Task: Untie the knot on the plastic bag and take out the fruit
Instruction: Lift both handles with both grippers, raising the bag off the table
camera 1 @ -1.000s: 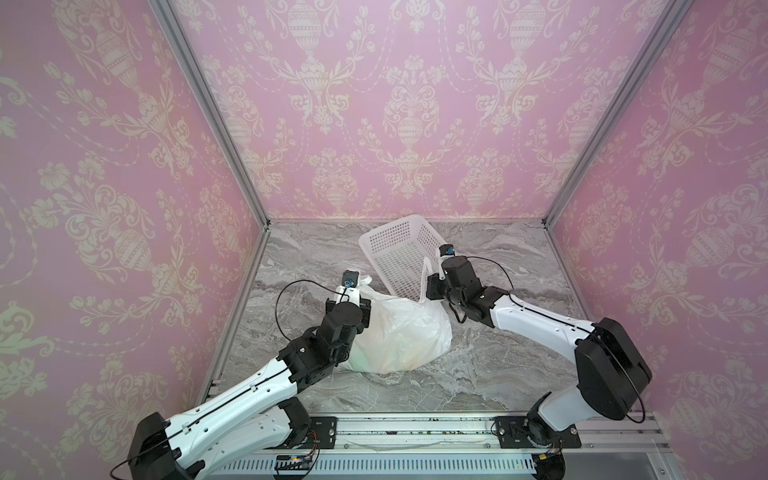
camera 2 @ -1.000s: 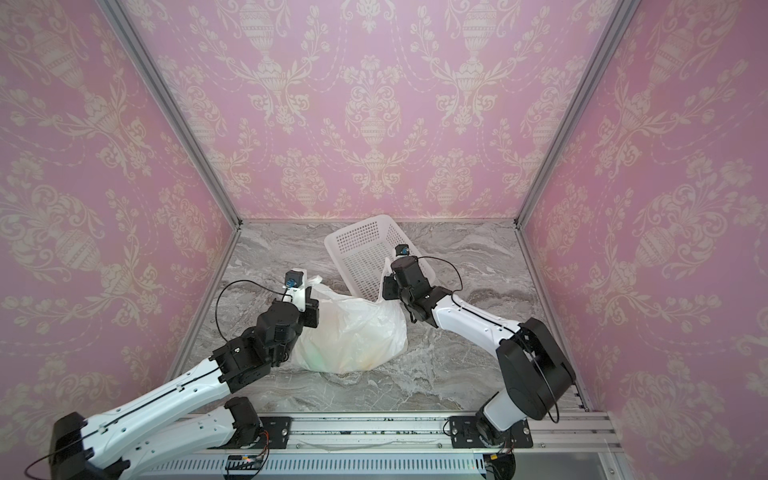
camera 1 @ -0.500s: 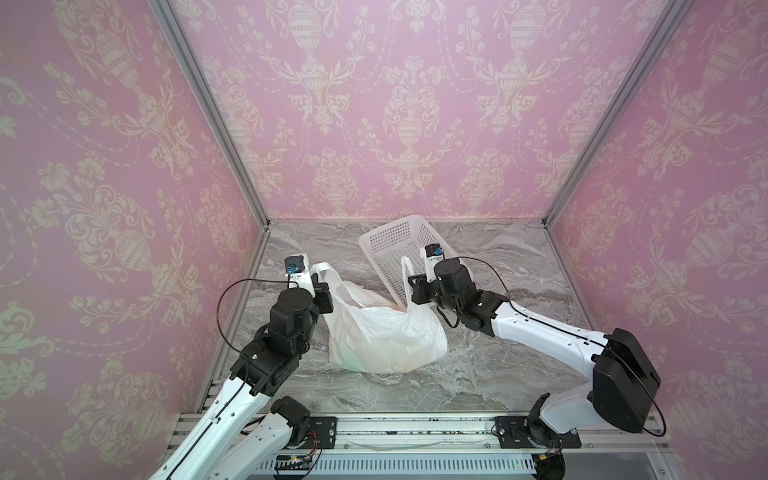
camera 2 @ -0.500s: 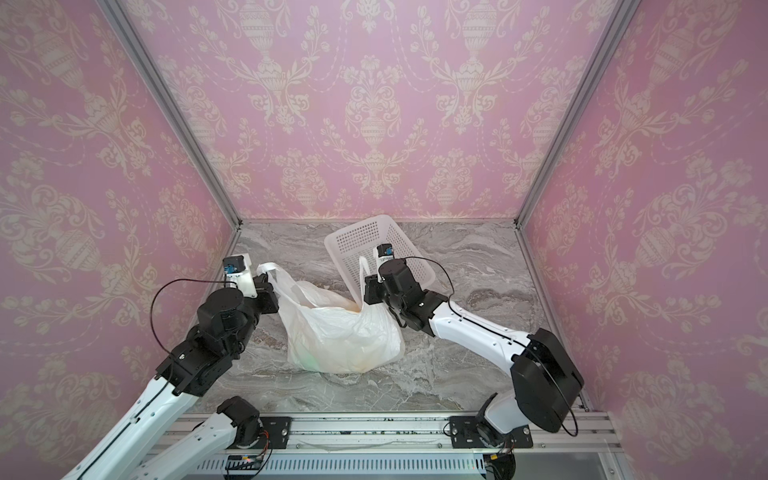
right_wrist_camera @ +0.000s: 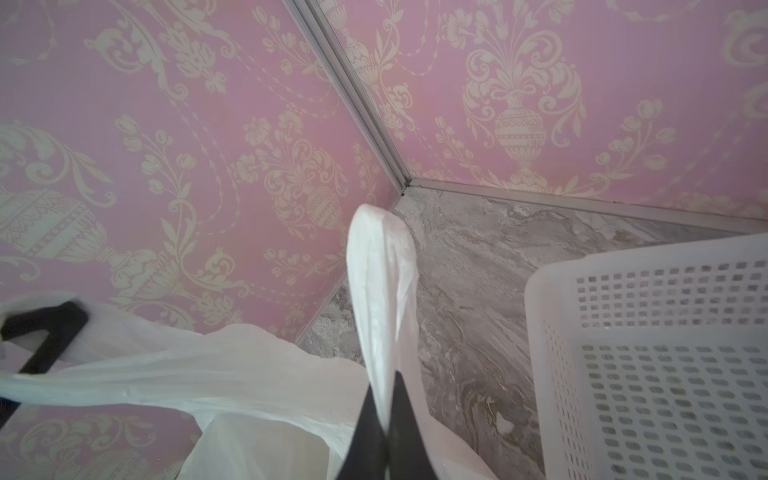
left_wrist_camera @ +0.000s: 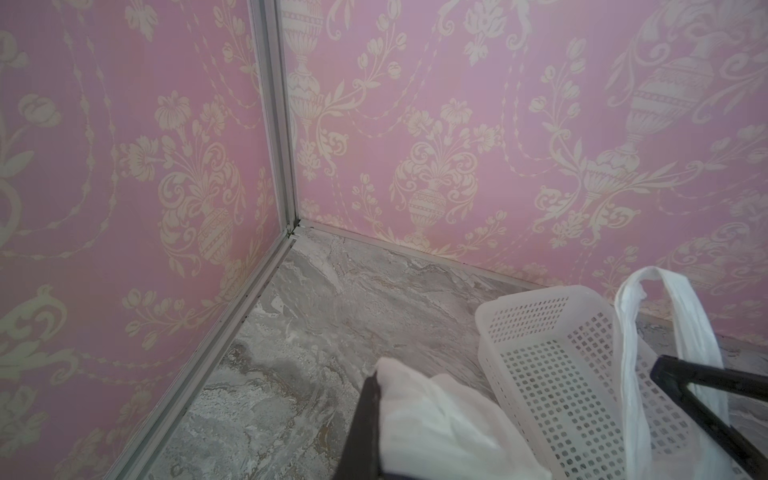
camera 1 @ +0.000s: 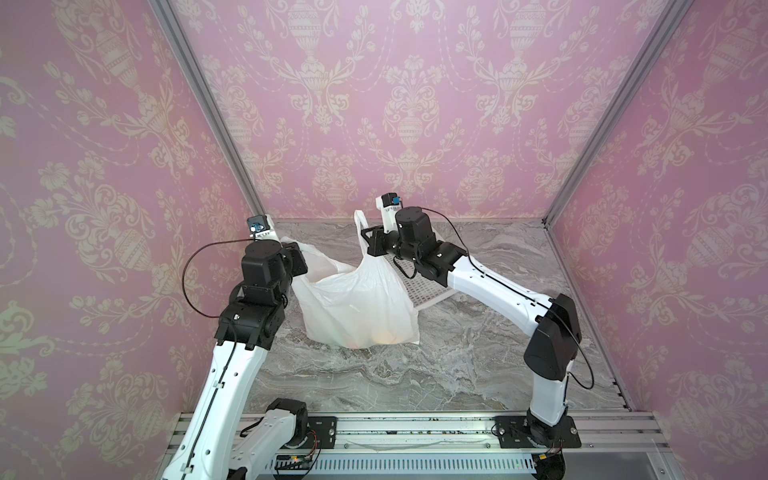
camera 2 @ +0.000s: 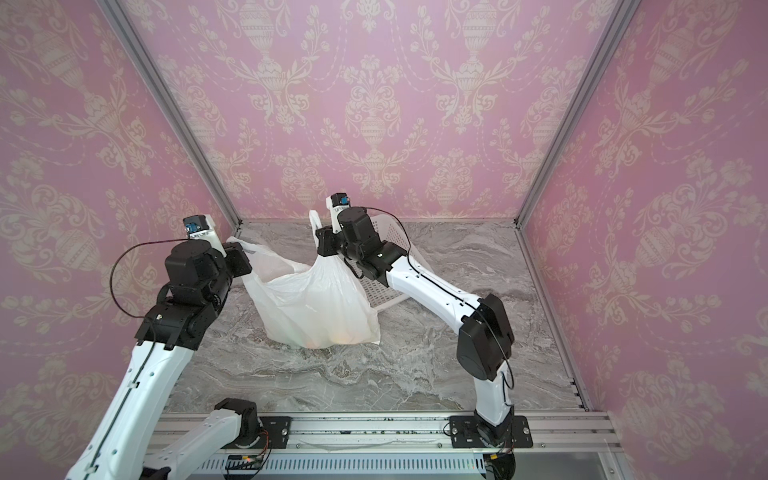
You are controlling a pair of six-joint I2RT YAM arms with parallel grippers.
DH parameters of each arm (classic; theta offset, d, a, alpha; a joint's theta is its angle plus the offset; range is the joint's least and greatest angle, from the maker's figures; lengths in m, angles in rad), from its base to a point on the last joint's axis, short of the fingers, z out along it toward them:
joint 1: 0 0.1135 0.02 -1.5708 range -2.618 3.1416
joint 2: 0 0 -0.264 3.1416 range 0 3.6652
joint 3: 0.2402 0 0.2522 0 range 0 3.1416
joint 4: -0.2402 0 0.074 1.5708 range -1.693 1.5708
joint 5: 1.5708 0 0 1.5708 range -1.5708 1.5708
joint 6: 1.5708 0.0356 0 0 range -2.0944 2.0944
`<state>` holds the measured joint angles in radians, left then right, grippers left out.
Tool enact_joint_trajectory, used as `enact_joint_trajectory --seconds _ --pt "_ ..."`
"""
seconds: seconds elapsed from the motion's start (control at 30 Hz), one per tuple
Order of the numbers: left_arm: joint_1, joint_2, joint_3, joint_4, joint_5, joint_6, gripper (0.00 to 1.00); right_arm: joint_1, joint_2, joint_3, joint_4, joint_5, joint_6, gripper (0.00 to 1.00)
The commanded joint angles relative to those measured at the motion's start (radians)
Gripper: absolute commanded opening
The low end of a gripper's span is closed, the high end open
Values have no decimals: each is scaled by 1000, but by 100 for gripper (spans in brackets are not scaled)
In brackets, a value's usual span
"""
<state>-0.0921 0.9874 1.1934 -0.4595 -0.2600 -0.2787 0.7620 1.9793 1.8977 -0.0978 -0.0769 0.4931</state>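
In both top views the thin translucent white plastic bag (camera 1: 361, 307) hangs mid-bench, its handles pulled to 10 and 1 o'clock. No knot shows, so untying looks done. The orange fruit (camera 1: 376, 337) is still inside. In the wrist views the left jaws and right jaws are each clamped tight on a handle (right_wrist_camera: 382, 291).

We noted the plastic bag (camera 1: 357, 299) thin, crinkly, translucent; the basket (left_wrist_camera: 540, 345) rigid perforated plastic; the tabletop (camera 1: 415, 374) smooth, marble-patterned.

My tabletop (camera 1: 457, 374): grey, marble-veined, flat. Items on it, two. One white perforated basket (camera 1: 419, 286), toward the back. One plastic bag (camera 1: 357, 307), just in front of the basket, its bottom apparently resting mid-surface.
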Motion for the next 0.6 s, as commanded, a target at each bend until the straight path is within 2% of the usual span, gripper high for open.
enact_joint_trajectory --seconds 0.0,0.13,0.2,0.23,0.4,0.5,0.57 --pt "75 74 118 -63 125 -22 0 -16 125 241 -102 -44 -29 0" --pt "162 187 272 -107 188 -36 0 -34 381 710 -267 -74 -42 0" --pt "188 225 329 -118 203 -40 0 -46 461 866 -272 -89 -49 0" --pt "198 238 354 -121 206 -43 0 -48 476 892 -244 -93 -53 0" --pt "232 282 460 -147 259 -53 0 -53 371 708 4 -93 -98 0" --pt "235 288 505 -173 278 -54 0 -49 317 638 42 -112 -122 0" --pt "235 258 467 -173 304 -64 0 -49 276 562 56 -118 -117 0"
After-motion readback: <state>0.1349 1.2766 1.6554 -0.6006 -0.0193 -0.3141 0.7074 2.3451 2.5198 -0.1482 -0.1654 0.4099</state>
